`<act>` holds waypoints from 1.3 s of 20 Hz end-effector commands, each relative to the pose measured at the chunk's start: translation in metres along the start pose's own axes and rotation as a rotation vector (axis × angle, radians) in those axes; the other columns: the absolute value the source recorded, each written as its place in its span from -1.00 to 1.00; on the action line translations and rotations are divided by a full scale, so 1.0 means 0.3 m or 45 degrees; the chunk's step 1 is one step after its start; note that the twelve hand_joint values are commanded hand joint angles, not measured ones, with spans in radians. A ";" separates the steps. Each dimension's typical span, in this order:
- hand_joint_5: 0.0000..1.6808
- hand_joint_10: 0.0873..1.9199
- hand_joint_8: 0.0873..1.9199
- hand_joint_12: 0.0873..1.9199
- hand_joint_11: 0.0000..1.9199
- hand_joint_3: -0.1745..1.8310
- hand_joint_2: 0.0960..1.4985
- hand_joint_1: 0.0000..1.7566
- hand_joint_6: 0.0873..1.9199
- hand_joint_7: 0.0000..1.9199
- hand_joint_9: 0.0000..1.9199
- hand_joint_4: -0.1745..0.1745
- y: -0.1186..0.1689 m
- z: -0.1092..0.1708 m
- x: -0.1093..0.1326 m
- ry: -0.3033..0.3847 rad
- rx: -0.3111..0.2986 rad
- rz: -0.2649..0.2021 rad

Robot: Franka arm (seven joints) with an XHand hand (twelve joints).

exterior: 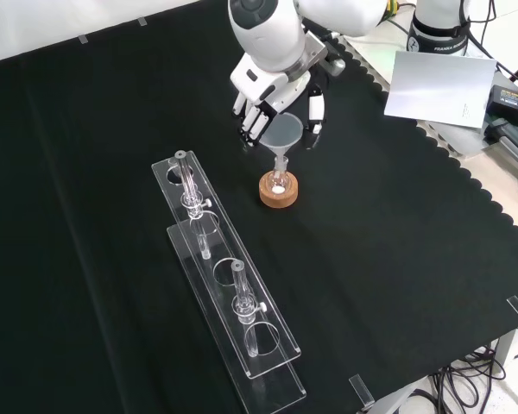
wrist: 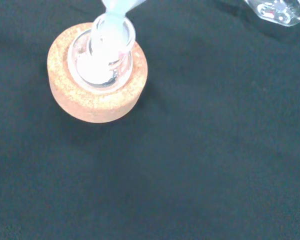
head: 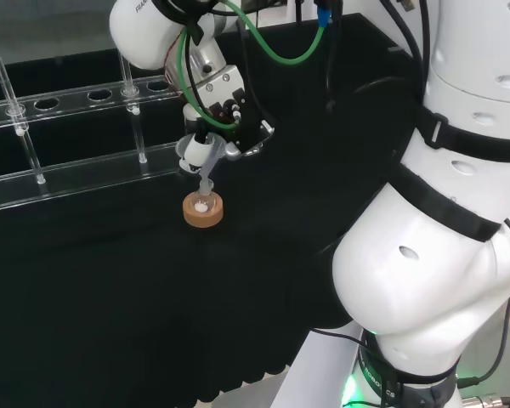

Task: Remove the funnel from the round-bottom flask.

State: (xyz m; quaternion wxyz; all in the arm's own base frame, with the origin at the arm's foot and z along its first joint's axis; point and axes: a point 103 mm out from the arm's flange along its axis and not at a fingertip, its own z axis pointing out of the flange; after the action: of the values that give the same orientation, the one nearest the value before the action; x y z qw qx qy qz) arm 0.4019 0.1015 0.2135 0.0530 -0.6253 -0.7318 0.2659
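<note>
Hand [exterior: 281,102] nears the funnel [exterior: 282,135] with curled fingers — its stem reaches below them into the flask [exterior: 278,182] on a cork ring [exterior: 279,196].

- A cork ring [head: 203,211] is seen on the black-clothed table [head: 153,306], with a small clear flask [head: 203,202] seated in it.
- A translucent funnel [head: 196,154] rests above the ring, its stem [head: 206,181] pointing down into the flask's neck.
- The funnel's cone is between the curled fingers [head: 189,115] of the hand [head: 225,119].
- A clear rack [head: 76,174] is placed at the left, with upright glass tubes [head: 19,119] in it.
- The arm's large white links [head: 433,221] are seen at the right.
</note>
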 end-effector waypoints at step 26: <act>-0.28 -0.67 -0.38 0.23 -0.28 -0.43 0.05 -0.30 -0.36 -0.33 0.08 -0.05 -0.128 -0.337 -0.118 0.003 -0.181 0.091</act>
State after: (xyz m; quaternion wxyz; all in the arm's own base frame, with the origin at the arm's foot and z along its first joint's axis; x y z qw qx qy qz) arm 0.4101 0.1067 0.3056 0.0005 -0.6411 -0.7318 0.2311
